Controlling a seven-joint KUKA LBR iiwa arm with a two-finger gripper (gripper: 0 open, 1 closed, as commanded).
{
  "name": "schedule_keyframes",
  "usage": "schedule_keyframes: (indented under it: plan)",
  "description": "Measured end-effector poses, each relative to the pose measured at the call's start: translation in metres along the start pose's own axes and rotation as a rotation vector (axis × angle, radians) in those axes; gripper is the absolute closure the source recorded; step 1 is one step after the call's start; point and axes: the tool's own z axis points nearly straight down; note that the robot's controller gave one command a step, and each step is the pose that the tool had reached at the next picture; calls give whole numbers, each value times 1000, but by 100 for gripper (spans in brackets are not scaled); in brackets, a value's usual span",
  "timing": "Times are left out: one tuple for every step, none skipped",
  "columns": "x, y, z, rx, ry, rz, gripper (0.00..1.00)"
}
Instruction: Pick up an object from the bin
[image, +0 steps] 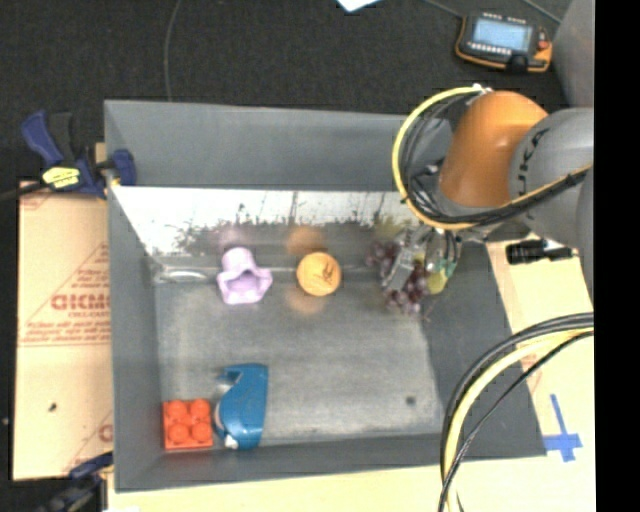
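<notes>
**Five loose things, and the arm hangs over the darkest of them**

The grey bin (250, 150) has most of its floor bare, with its contents spread along the far side and the near left corner. The arm (490, 150), with its orange cover and looped cables, reaches in from the right and comes down at the far right of the floor.

A blue moulded piece (245, 400) lies near the front wall. A dark purple knobbly cluster (392, 270), perhaps a bunch of toy grapes, sits directly below the arm's end, well to the right of the other things. A lilac plastic shape (243, 277) lies mid-left by the far wall. An orange-red studded brick (188, 423) lies just beside the blue piece, and an orange ball (319, 273) rests between the lilac shape and the cluster.

The cluster is likely light, lumpy and a little yielding. I judge that a grip across its thick middle would hold better than one on a single bead, which could slip out.

The jaws are at the cluster, touching or just above it. Whether they are parted or closed on it cannot be told.
</notes>
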Motion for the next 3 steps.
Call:
schedule_keyframes:
  plan:
    - [0,0,-14,0,0,-1,100]
    - [-1,0,-31,-1,0,-1,100]
    - [-2,0,-45,-2,-4,-2,100]
